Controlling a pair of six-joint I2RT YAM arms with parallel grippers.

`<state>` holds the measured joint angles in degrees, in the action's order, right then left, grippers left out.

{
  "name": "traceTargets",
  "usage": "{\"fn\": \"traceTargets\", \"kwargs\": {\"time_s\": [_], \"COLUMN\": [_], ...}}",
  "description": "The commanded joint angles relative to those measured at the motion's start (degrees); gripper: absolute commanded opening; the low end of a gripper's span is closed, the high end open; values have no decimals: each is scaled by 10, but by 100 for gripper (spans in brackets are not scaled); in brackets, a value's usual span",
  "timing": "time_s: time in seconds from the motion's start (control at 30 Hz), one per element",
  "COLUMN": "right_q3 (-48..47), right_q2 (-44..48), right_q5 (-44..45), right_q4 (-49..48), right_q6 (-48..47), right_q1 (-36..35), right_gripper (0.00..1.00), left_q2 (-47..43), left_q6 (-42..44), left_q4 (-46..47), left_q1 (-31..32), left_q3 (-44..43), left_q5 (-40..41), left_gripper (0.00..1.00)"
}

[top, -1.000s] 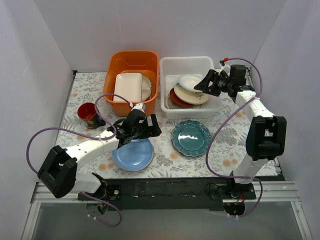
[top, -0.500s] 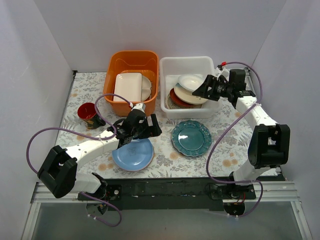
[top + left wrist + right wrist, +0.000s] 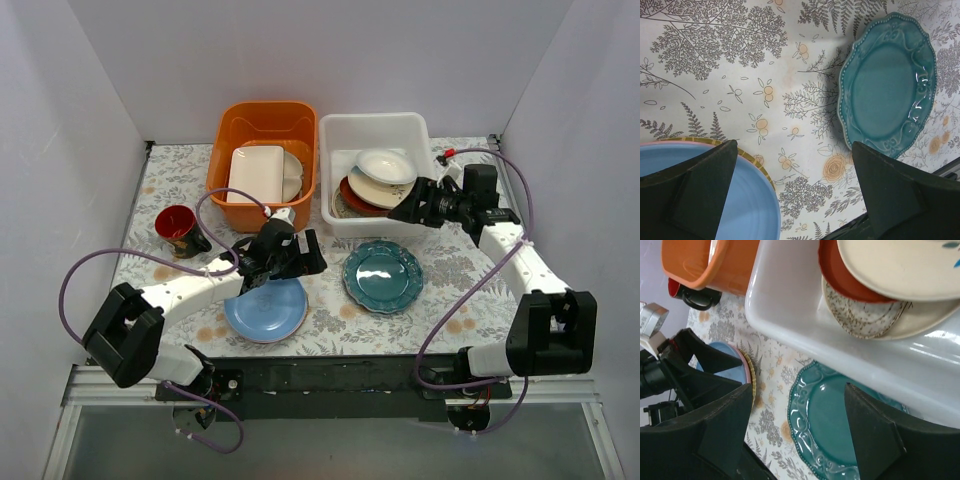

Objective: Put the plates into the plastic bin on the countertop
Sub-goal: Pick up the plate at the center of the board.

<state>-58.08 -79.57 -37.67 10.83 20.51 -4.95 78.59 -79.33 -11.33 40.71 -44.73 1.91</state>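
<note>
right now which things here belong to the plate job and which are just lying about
Job: plastic bin; stacked plates inside it; teal scalloped plate; light blue plate topping a small stack; perhaps the pale round plate in the orange tub.
Lying about: orange tub; cream rectangular dish; red cup.

— What's in that orange tub [image 3: 262,108] at the back?
— A cream rectangular dish [image 3: 256,172], lying toward its left side.
— And the red cup [image 3: 176,228]?
— Outside the tub, near its front-left corner, dark handle turned rightward.
</note>
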Motion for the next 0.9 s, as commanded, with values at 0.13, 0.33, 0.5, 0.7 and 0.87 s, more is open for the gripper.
{"fn": "traceTargets", "kwargs": {"time_s": [0.13,0.33,0.5,0.7,0.87], "right_q3": [84,163,201,260,303], "right_q2": [71,115,138,144,143], "right_q5": [13,-3,-11,-21,-10], "right_q4": [33,31,38,24,14], "right_q6": [-32,-42,-54,-54,-50], "right_q1": [6,55,86,116,142], "right_gripper": [79,76,75,70,60], "left_q2": [17,31,39,41,39], "left_q6": [0,-1,-1,1,1], "left_q4": [20,27,29,30,29], "left_q1": [5,8,10,13,14], "left_q3": [-24,-30,-35,-37,-36], "left_q5": [-15,-18,-18,-18,-18], "left_gripper": [98,98,98,98,98]}}
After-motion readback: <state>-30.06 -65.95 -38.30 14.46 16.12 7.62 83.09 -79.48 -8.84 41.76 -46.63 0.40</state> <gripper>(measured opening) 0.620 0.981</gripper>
